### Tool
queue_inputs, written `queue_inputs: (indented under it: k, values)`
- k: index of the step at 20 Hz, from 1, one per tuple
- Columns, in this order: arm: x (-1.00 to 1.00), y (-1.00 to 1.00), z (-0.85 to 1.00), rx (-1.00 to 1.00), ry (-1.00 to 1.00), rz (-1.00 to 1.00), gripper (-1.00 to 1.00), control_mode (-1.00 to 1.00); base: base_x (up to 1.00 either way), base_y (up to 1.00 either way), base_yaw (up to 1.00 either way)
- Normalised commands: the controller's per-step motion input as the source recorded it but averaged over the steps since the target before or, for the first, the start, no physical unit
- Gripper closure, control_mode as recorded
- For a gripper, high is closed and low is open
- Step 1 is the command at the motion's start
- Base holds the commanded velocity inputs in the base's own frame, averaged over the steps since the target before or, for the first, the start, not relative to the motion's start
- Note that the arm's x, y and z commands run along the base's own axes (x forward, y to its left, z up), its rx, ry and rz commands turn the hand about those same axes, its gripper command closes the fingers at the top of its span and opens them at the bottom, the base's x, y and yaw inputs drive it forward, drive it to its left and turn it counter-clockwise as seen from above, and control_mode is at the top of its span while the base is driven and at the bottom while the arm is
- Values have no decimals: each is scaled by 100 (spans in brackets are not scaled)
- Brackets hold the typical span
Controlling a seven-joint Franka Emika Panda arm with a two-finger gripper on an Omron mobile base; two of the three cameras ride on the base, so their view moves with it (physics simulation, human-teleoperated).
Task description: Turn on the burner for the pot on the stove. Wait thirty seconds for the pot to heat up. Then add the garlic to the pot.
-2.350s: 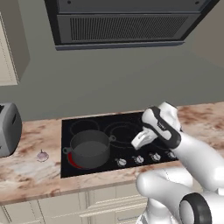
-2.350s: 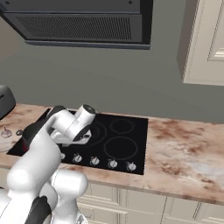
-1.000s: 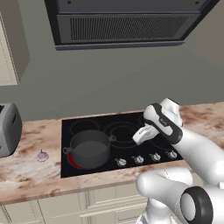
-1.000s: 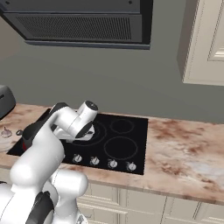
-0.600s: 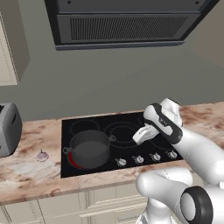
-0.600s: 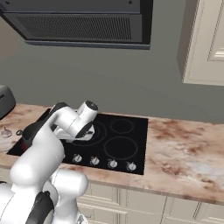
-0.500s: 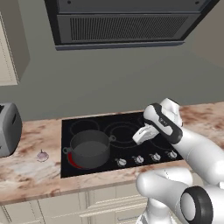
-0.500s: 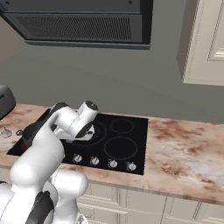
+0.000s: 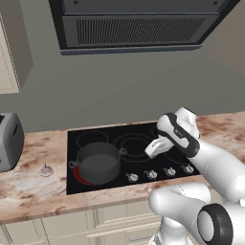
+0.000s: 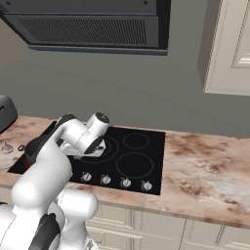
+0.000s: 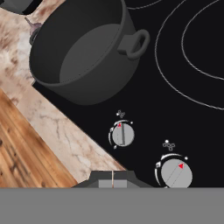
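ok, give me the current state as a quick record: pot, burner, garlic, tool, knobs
pot: empty, on the front left zone of the stove
burner: red glow at the pot's base, on
garlic: on the counter left of the stove, not in the pot
tool: shut, holding nothing, above the knob row
knobs: row along the stove's front edge
toaster: far left on the counter

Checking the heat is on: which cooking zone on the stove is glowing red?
The front-left burner under the pot: a red arc shows at its rim beside the pot's base. The other zones on the stove show just grey rings.
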Motion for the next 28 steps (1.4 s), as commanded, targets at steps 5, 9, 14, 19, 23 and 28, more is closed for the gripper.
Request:
queue_inputs:
  k: [5,9,14,19,23,28]
  values:
    - [0,0,0,0,0,0,100,-100,0,0,0]
    - [0,0,0,0,0,0,100,-100,0,0,0]
    - [0,0,0,0,0,0,100,-100,0,0,0]
    - [0,0,0,0,0,0,100,-100,0,0,0]
    - [0,0,0,0,0,0,100,-100,0,0,0]
    - [0,0,0,0,0,0,100,-100,0,0,0]
